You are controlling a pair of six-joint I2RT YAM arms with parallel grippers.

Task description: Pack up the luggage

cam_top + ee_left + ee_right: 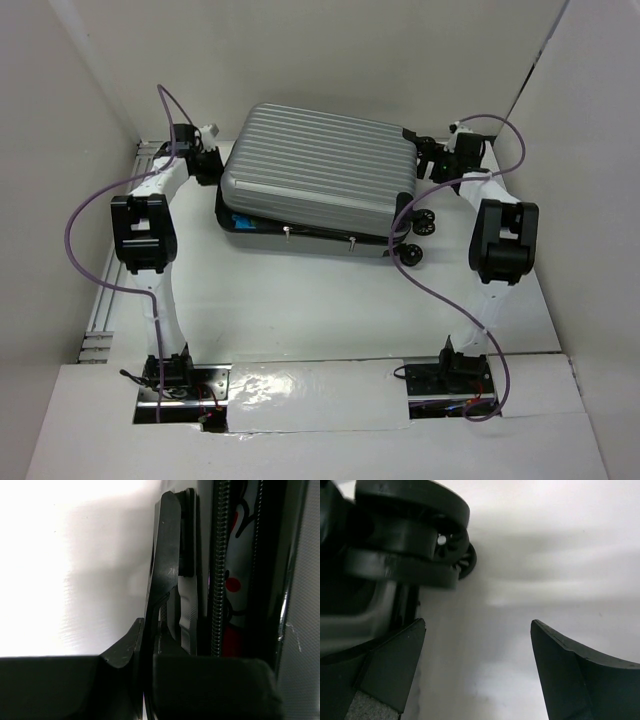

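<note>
The luggage [320, 170], a big ribbed silver-grey suitcase, lies flat at the back of the table with its lid down but slightly ajar along the front. My left gripper [207, 165] is at its left end. In the left wrist view this gripper [145, 645] is shut on a flat black tab [165, 555] at the luggage's edge, beside the zip teeth [218, 580] and a red-and-white item [235, 580] inside. My right gripper [432, 160] stands open at the right end, empty [477, 630], with a black wheel [410, 530] just above its left finger.
White walls close in the table on the left, back and right. Two more wheels [418, 225] stick out at the luggage's right front corner. Purple cables [440, 290] loop over both arms. A blue item [240, 222] shows in the lid gap.
</note>
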